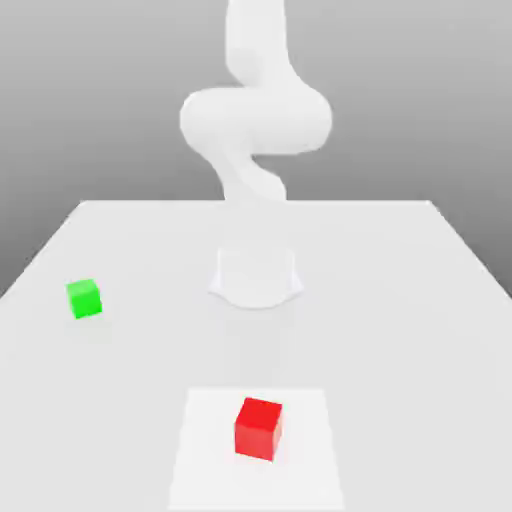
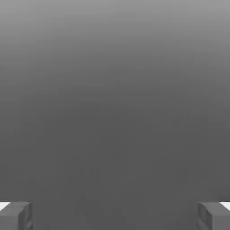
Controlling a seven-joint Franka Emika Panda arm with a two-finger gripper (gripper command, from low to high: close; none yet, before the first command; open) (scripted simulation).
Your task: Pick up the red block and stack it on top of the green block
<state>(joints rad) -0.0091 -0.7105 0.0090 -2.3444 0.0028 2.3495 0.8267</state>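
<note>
Tool (image 2: 115, 218) gapes wide, empty; red block (image 1: 258, 429) lies on the white patch (image 1: 205, 470), nearer the exterior view's bottom edge than the arm (image 1: 256, 120).

bright, washed-out whites on the arm (image 1: 257, 120) and table (image 1: 400, 350); dim grey hand view.

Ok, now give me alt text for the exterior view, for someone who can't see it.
A red block sits on a white square at the front of a pale table. A green block rests farther back at the exterior view's left, and a white robot arm rises behind.
</note>
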